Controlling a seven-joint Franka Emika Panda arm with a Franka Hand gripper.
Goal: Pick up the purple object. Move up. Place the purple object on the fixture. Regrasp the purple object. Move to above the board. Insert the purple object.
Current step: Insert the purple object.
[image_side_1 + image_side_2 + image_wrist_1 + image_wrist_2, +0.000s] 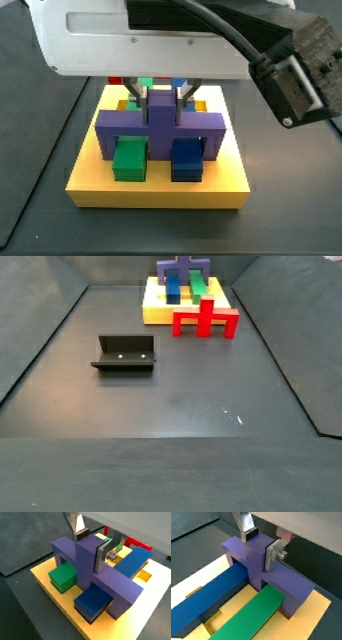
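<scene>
The purple object (100,577) sits across the yellow board (41,576), bridging the green bar (63,577) and the blue bar (93,603). It also shows in a wrist view (281,582) and in both side views (160,125) (183,274). My gripper (90,549) is right above it, with the fingers against the two sides of the central stub, shut on it (260,547). In a side view the gripper (166,100) hangs over the board's middle. The fixture (124,354) stands empty on the floor, well away from the board (158,313).
A red cross-shaped block (205,319) stands against the board's side that faces the fixture; it also shows in a wrist view (137,545). The board has open yellow slots (143,575). Dark walls enclose the floor (174,406).
</scene>
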